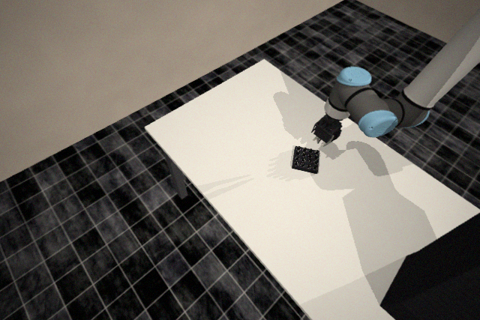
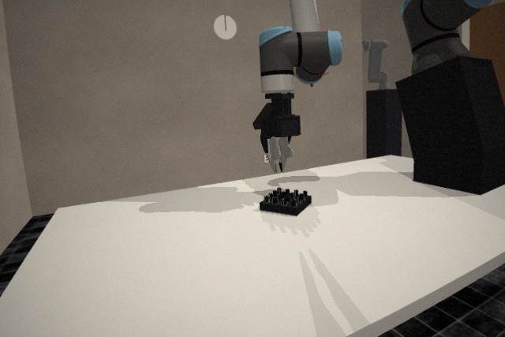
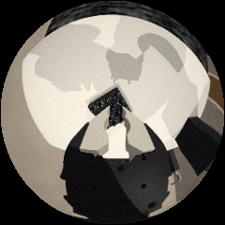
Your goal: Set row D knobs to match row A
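Fingertips [image 1: 320, 141] [image 2: 272, 166] of the gripper [image 1: 322, 142] [image 2: 278, 170] [image 3: 117, 123] hang nearly together with nothing between them. Below them, clear of contact, the black knob box [image 1: 305, 160] [image 2: 287, 203] [image 3: 116, 100] sits on the white table [image 1: 247, 207] [image 2: 183, 263] [image 3: 42, 110], its knobs upright.

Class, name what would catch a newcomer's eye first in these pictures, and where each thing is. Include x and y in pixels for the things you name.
Probably the arm's bright blue joint caps [image 1: 353, 75] [image 2: 334, 47], above a black gripper [image 1: 322, 142] [image 2: 278, 170] [image 3: 115, 107]. Next comes the small black knob box [image 1: 305, 160] [image 2: 281, 207] [image 3: 97, 106], stark on the white table [image 1: 247, 207] [image 2: 162, 267] [image 3: 42, 108]. A pale round clock [image 2: 225, 27] hangs on the wall behind.
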`<state>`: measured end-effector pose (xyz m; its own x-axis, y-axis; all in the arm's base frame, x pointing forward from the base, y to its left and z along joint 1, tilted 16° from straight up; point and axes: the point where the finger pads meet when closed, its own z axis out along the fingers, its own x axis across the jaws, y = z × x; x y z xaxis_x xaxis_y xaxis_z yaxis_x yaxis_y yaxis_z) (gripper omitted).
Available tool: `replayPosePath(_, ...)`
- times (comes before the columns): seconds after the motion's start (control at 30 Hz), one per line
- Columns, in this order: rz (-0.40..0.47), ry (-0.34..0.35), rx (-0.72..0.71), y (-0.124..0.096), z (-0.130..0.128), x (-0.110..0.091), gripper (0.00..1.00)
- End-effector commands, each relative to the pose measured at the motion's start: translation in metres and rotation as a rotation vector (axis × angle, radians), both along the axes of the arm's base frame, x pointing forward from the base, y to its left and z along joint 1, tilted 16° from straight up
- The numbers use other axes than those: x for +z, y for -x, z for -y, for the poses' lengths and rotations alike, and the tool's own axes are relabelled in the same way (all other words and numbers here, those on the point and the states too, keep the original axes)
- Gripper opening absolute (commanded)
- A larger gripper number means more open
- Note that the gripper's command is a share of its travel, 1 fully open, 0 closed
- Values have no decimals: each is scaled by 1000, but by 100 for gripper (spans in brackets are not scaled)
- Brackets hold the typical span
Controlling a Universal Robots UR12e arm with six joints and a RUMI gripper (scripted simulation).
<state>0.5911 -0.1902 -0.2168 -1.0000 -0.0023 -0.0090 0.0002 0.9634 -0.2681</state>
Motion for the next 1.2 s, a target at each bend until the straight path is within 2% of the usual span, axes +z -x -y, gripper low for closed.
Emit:
replayPosePath(0.0, 0, -1, 1, 2, -1, 1, 11)
replayPosePath(0.53, 0, -1, 1, 2, -1, -1, 11)
replayPosePath(1.17, 3, 0, 1, -1, 6, -15, 11)
